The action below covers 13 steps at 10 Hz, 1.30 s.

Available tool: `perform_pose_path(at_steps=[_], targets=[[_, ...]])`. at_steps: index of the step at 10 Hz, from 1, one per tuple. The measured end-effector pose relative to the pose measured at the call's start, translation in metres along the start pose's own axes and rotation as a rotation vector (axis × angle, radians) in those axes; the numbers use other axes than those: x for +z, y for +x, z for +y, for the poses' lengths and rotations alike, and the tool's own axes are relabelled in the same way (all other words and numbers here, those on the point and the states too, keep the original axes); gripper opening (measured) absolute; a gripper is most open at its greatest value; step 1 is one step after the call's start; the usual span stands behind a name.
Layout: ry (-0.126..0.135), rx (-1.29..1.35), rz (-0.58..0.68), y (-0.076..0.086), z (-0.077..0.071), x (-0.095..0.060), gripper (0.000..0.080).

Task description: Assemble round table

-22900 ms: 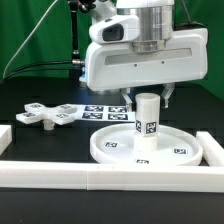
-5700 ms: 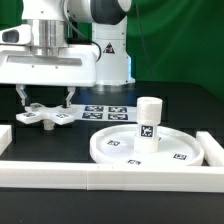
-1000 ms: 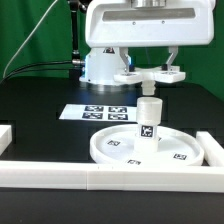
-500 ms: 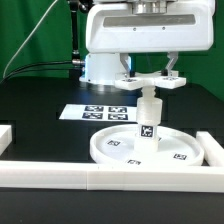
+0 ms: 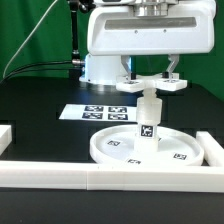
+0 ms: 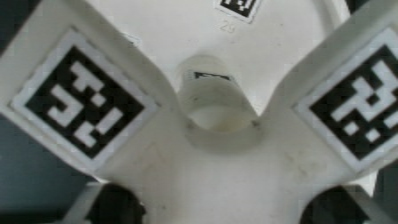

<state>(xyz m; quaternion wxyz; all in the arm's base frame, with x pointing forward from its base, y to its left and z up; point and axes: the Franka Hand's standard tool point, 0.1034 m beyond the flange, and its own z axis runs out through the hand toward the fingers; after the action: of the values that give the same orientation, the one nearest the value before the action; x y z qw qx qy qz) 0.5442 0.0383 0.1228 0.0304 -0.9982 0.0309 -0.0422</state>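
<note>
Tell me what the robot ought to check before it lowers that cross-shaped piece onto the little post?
1. Grip: the gripper is shut on the cross-shaped base piece, which hangs level in the air. Ok.
2. Leg standing upright at the middle of the round disc. Ok.
3. Base piece centred over the leg, side to side in the exterior view. Ok.
4. Centred front to back: the wrist view shows the leg between the base piece's arms, but not exactly how their centres line up. Cannot tell.
5. Gap between the base piece and the leg's top: too close to judge whether they touch. Cannot tell.
</note>
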Motion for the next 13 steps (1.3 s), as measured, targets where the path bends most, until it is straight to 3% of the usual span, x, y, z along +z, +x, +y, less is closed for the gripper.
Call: perform_pose_path(at_steps=[6, 8, 13], targets=[[-0.004, 0.025, -0.013, -0.015, 0.0, 0.008, 0.0439], [-0.007, 0.024, -0.011, -0.016, 0.001, 0.015, 0.0439], [-0.009, -0.006, 0.017, -0.01, 0.002, 0.015, 0.0439]])
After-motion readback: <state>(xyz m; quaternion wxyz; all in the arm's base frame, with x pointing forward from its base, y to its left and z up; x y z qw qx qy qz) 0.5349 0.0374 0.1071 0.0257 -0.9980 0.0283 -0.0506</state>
